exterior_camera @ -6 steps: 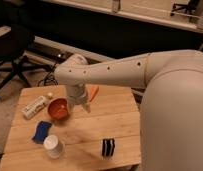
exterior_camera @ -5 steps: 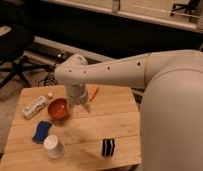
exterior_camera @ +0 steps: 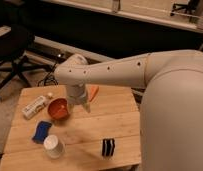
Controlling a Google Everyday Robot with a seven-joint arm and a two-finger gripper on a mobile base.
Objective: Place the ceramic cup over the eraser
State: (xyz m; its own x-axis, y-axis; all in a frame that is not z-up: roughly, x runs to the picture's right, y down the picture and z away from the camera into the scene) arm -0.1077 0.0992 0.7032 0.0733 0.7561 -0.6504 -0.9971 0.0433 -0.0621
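Gripper (exterior_camera: 81, 103): pale grey, at the end of a smooth white arm (exterior_camera: 110, 72), hanging point-down over the middle rear of the table (exterior_camera: 120, 122); its opening, wide or narrow, cannot be told, and nothing can be seen in its grasp. Ceramic cup (exterior_camera: 54, 146): small, white, plain, slightly tapered, standing near the table's front edge, well apart from the gripper, forward of it and to its left in the view. Eraser (exterior_camera: 109, 147): small dark upright block with pale stripes, forward and to the right of the gripper, well apart from it and from the cup. Orange bowl (exterior_camera: 58, 108): round, wide, glossy, just beside the gripper on its left. Blue pad (exterior_camera: 42, 130): flat, soft-looking, between bowl and cup. White bottle (exterior_camera: 36, 106): lying on its side, left of the bowl, label unreadable. Orange object (exterior_camera: 94, 92): slim, partly hidden behind the gripper, kind unclear. Table: light wooden planks, its front edge cut off by the frame.
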